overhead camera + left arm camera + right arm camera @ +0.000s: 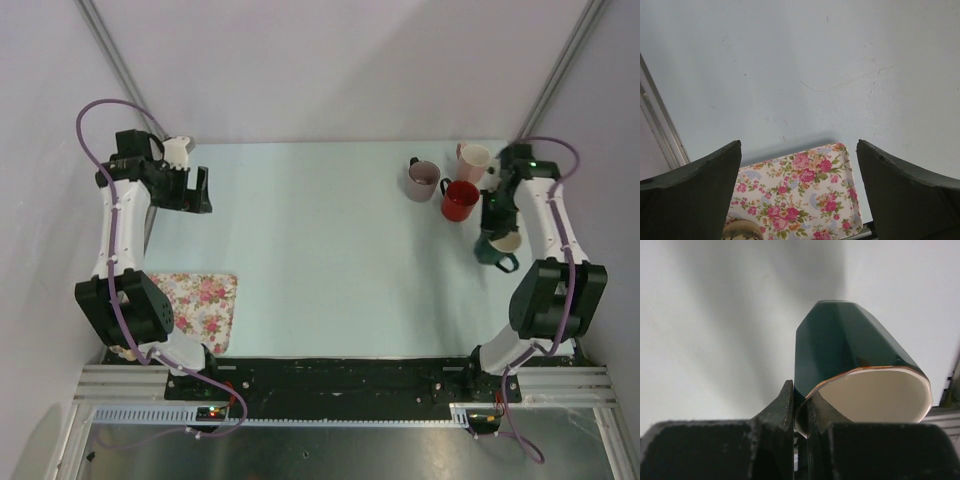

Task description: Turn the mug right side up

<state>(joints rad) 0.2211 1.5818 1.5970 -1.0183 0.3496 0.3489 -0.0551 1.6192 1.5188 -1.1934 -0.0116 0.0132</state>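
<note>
Seemingly tilted, the faceted green mug (850, 345) shows cream inside.

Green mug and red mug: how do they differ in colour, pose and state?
The green mug is dark green outside, cream inside; the red mug is red throughout. The right gripper pinches the green mug's rim; the red mug stands free. The red mug sits upright on the table, mouth up; the green mug looks tilted. Both have a handle.

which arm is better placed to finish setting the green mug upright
Right: the right end effector grips the green mug by its rim; the left end effector is open, far across the table.
</note>
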